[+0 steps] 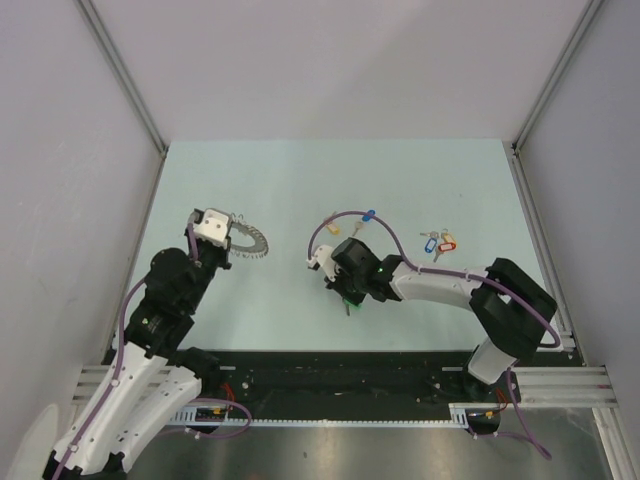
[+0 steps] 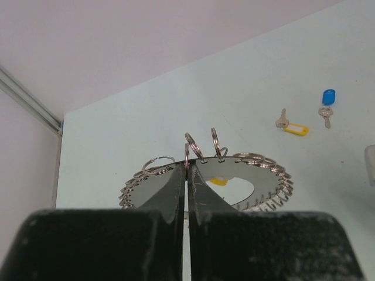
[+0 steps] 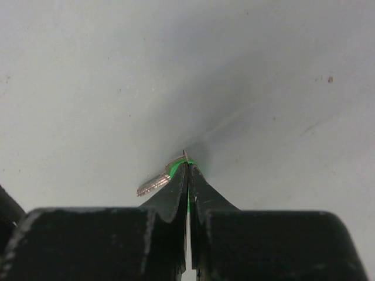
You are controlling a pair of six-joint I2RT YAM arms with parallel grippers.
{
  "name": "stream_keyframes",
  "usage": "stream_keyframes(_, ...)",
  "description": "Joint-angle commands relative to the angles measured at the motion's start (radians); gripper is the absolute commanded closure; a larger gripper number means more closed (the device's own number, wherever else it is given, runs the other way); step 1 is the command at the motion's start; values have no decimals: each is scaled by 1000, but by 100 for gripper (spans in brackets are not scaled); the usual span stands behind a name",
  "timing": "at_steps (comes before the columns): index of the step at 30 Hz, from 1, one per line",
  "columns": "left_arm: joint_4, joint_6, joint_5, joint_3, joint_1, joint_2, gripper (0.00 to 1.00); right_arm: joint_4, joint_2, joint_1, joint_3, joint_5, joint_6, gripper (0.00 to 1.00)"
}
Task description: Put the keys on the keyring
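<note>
The right gripper has its two fingers pressed tight together on a green-tagged key. Only a sliver of the green plastic shows at the tips, and the silver blade sticks out to the left of them. The gripper points down at the pale table near its middle, with the key close over the surface. I cannot tell whether it touches.

Over on the left side, the left gripper is also clamped fully closed, pinching the near rim of the keyring. This is a flat metal ring with an open centre, fringed all round its edge with small wire loops. A few of the loops stand upright just beyond the fingertips. From overhead, the keyring curves out to the right of the left gripper, well apart from the right gripper.

Farther back on the table, between the two arms, lie a yellow-tagged key and a blue-tagged key, near each other but not touching. Off to the right, a small bunch of tagged keys sits with blue, red and yellow tags showing.
</note>
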Motion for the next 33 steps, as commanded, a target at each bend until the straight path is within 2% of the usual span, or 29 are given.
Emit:
stream_keyframes(1, 70, -13, -6, 3, 11, -14, 100, 95, 37, 4, 45, -17, -39, 100)
stream_keyframes(13, 64, -16, 5, 6, 12, -14, 99, 129, 92, 2, 45, -51, -20, 100)
stream_keyframes(33, 58, -18, 18, 10, 14, 3, 100, 114, 97, -7, 55, -100, -31, 89)
